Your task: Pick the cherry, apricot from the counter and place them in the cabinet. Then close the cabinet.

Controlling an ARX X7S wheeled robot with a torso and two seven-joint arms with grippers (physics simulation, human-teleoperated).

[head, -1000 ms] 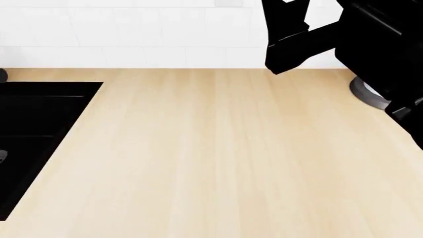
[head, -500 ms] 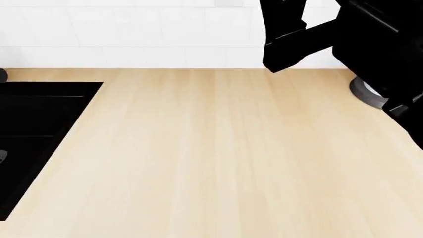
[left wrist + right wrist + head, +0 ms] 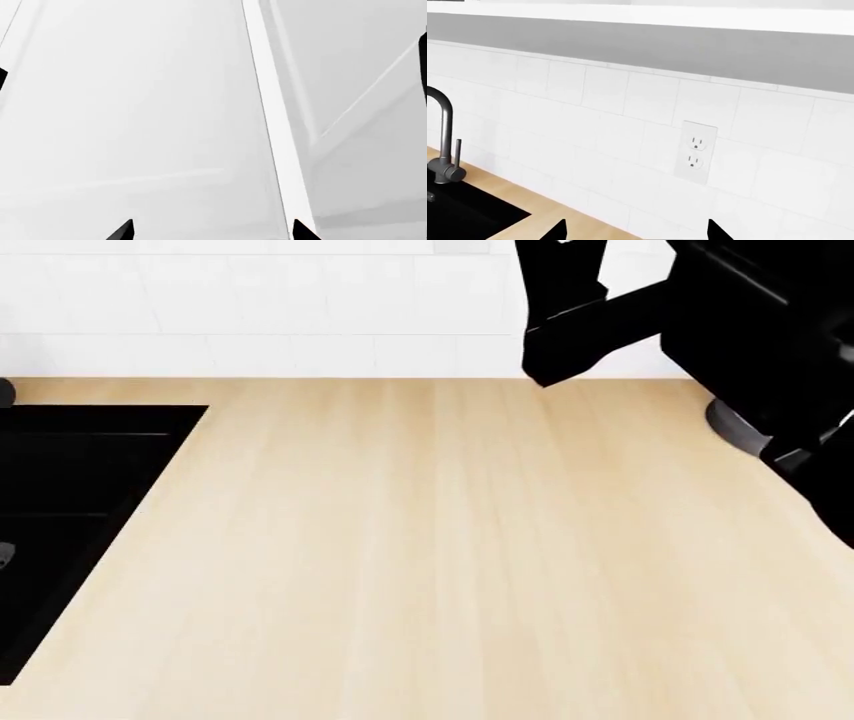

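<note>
Scanning the bare worktop [image 3: 441, 560] turns up neither cherry nor apricot, so both may already be stowed, though nothing confirms it. The left pincer [image 3: 212, 231] faces white cabinet panels [image 3: 133, 100] and the right pincer [image 3: 635, 231] the tiled wall [image 3: 627, 115], each with tips apart and empty; closing the cabinet probably remains.

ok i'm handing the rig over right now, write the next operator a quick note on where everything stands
Left gripper: only its two fingertips show, spread apart with nothing between them, facing white cabinet panels.
Right gripper: fingertips also apart and empty, pointed at the tiled wall with an outlet, the faucet off to one side.
Right arm is raised over the far right of the counter.
Cherry and apricot: in none of the views. The counter shown is bare.
Done: cannot confirm either fruit is in the cabinet, or that its door is closed.
Left: find both fruits, check the cabinet.
</note>
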